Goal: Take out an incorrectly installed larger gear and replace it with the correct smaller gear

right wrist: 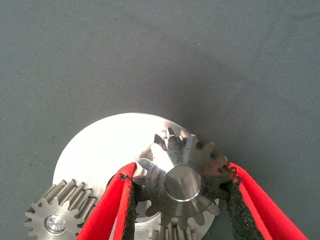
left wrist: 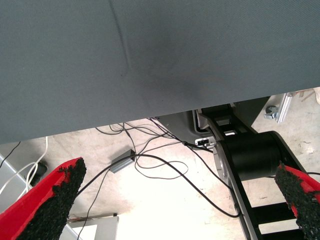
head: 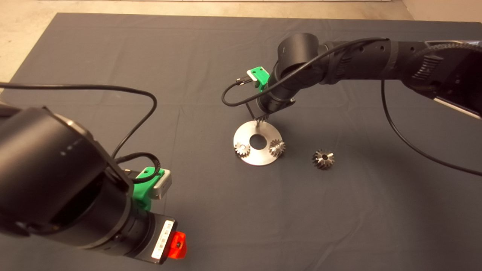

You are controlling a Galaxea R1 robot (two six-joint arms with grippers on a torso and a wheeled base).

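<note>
The smaller gear lies loose on the dark mat, beside the round steel plate and clear of it. Nearer in, a wide swing of the right arm on its way out could knock it and send it rolling. On the plate, two small gears stand close to the larger gear. A tilted or sideways pull could therefore catch tooth against tooth, drag the plate across the cloth, or jam the gear on its pin. The pads grip only the tooth tips on two opposite sides, so the gear could twist or slip free if it binds. Whether it sits fully on the pin or is already raised a little, I cannot tell.

The left gripper waits at the near left edge of the mat, its fingers spread wide and holding nothing, with floor cables beyond. At the plate's far rim, the right gripper has its jaws closed part way onto the larger gear. Both black pads press against its flared teeth, and the gear fills the gap between them.
</note>
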